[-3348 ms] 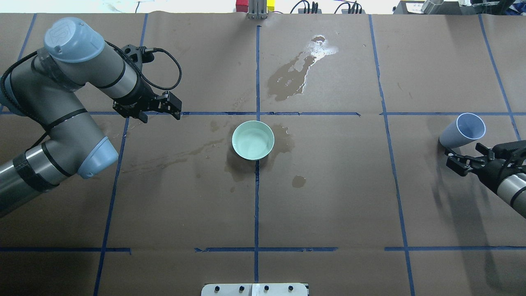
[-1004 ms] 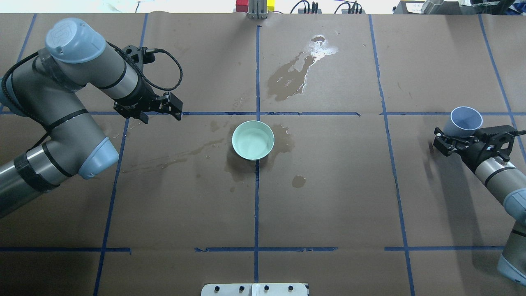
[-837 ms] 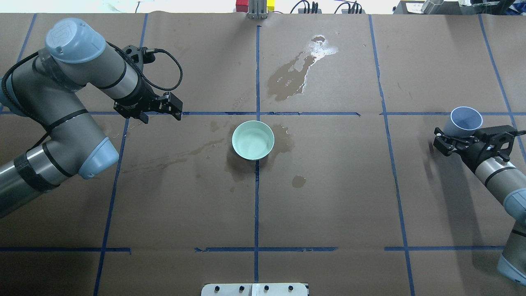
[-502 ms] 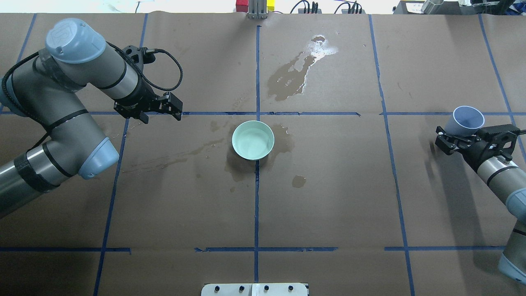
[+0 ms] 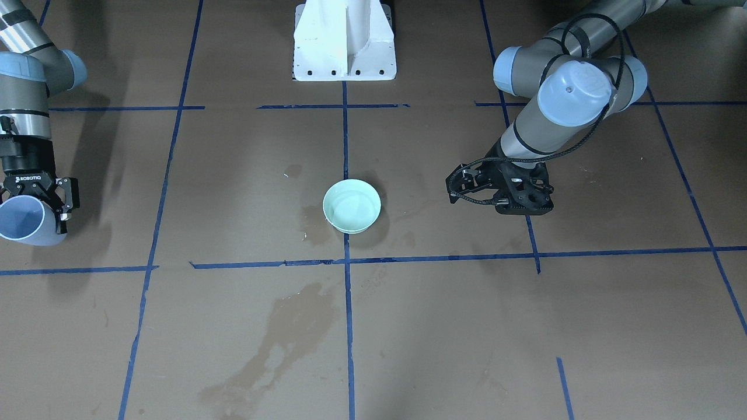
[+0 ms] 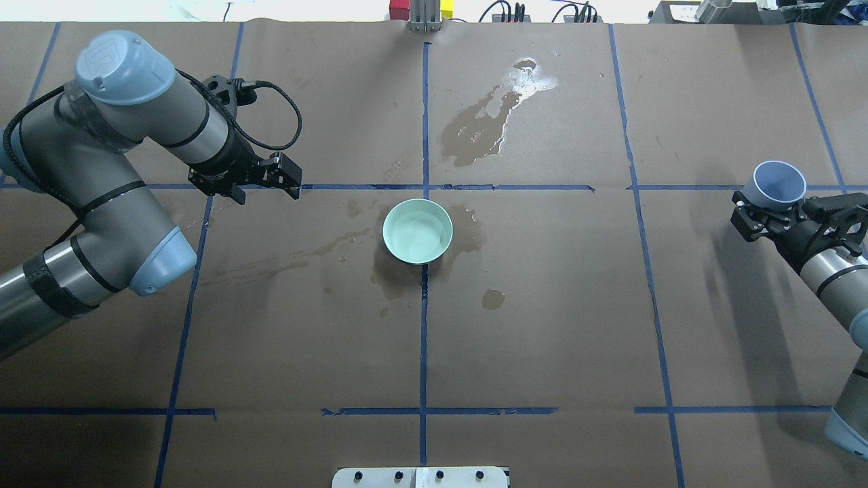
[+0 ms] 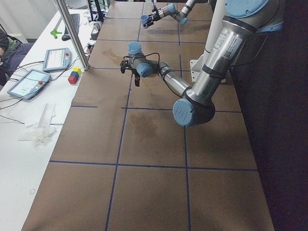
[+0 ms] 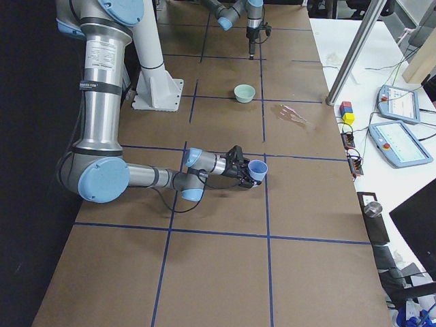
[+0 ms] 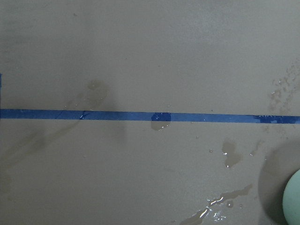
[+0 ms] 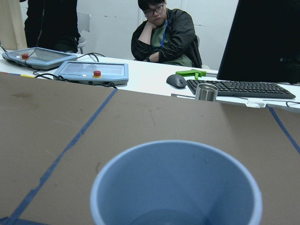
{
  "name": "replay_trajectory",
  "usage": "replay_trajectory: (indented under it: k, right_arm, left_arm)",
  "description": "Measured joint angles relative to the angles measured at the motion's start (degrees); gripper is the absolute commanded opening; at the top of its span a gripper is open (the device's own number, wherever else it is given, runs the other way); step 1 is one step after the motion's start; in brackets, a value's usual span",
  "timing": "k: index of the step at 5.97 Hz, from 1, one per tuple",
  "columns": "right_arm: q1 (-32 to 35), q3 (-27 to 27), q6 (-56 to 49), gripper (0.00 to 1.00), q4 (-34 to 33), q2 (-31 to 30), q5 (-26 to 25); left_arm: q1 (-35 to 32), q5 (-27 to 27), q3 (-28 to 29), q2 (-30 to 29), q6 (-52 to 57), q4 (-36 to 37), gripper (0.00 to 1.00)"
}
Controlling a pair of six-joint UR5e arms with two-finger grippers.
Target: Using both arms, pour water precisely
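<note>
Water (image 6: 417, 236) lay as faint sheen in green bowl (image 6: 385, 234), mid-table, well apart from both grippers. Right gripper (image 6: 773, 207) clamped blue cup (image 6: 776, 183) near table's right edge. Left gripper (image 6: 271, 179) hung left of bowl; fingers wide open.

Right arm rights its cup and carries it outward

The blue cup (image 6: 780, 181) in the right gripper (image 6: 770, 207) leaned well over a few seconds ago, with its mouth turned to the overhead view's right. Now it stands closer to upright, mouth facing up. The gripper has travelled away from the robot, and in the last second it slides a little further toward that view's right edge. The right arm (image 6: 834, 285) reaches further into the frame than before — a pale blue joint cap now shows at the lower right corner.
</note>
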Motion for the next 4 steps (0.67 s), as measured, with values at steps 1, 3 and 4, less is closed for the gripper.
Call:
replay_trajectory:
  k: [1, 3, 4]
  right_arm:
    - [0.42, 3.67, -5.57, 0.02, -0.29, 0.02, 0.49]
    - [0.49, 11.46, -12.32, 0.01, -6.38, 1.84, 2.14]
    - [0.42, 14.72, -12.85, 0.00, -13.15, 4.58, 2.70]
  left_arm:
    - [0.00, 0.04, 0.02, -0.04, -0.02, 0.00, 1.00]
    - [0.00, 0.06, -0.01, -0.19, -0.09, 0.00, 1.00]
    - [0.00, 0.06, -0.03, -0.27, -0.11, 0.00, 1.00]
